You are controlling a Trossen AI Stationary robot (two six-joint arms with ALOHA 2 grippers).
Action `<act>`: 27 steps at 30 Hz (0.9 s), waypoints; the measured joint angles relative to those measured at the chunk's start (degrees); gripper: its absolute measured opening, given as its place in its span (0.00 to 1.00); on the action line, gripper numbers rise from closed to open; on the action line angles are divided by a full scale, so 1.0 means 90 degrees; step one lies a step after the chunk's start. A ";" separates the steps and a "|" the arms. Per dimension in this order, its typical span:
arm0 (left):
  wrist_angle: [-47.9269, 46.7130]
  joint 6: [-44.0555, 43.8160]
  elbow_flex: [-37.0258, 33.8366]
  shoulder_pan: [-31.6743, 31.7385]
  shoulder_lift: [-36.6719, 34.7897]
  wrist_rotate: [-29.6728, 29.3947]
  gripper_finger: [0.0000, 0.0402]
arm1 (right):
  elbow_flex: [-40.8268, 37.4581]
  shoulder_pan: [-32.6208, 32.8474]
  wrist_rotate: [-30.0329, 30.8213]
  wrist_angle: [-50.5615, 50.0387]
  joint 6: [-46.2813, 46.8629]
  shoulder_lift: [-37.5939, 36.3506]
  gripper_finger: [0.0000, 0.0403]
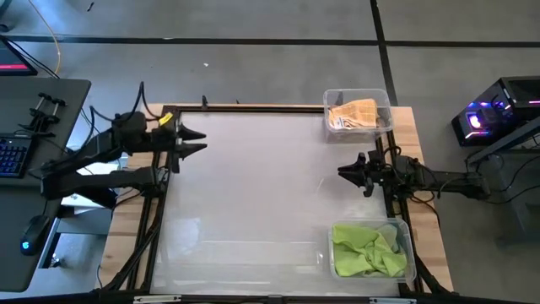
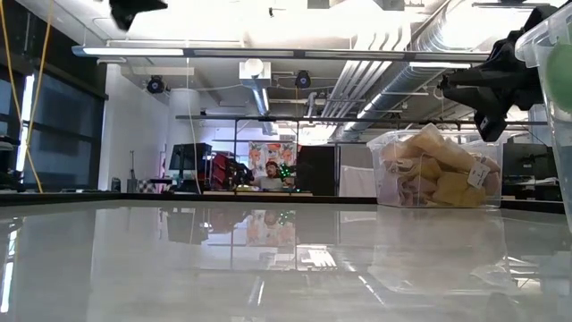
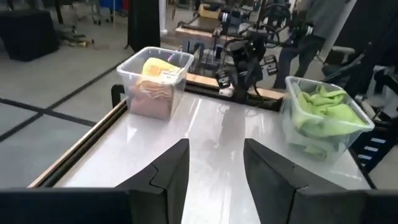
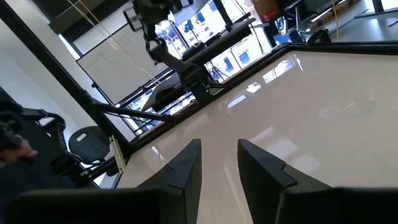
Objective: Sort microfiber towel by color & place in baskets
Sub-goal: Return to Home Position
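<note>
Currently over desk: left claw at nine o'clock, right claw at three, both spread, empty; five-o'clock basket cropped in low view.

Yellow towels in one clear basket, lime-green towels in the other basket (table white).

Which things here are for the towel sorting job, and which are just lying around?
For the job:
yellow towels, green towels, top tub, bottom tub, left gripper (left edge), right gripper (between tubs), both open.

Just lying about:
keyboard, mouse, computer.
</note>
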 joint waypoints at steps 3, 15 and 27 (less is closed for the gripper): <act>0.0779 -0.0080 -0.0945 0.0002 -0.0595 0.0000 0.31 | 0.0000 0.0000 -0.0002 0.0000 0.0000 0.0000 0.24; 0.2674 -0.1766 -0.3472 0.0002 -0.1089 -0.0008 0.26 | 0.0000 0.0000 -0.0019 -0.0002 -0.0002 0.0000 0.24; 0.3400 -0.1967 -0.4577 -0.0712 -0.1776 -0.0293 0.26 | 0.0000 0.0000 -0.0019 -0.0002 0.0000 0.0002 0.24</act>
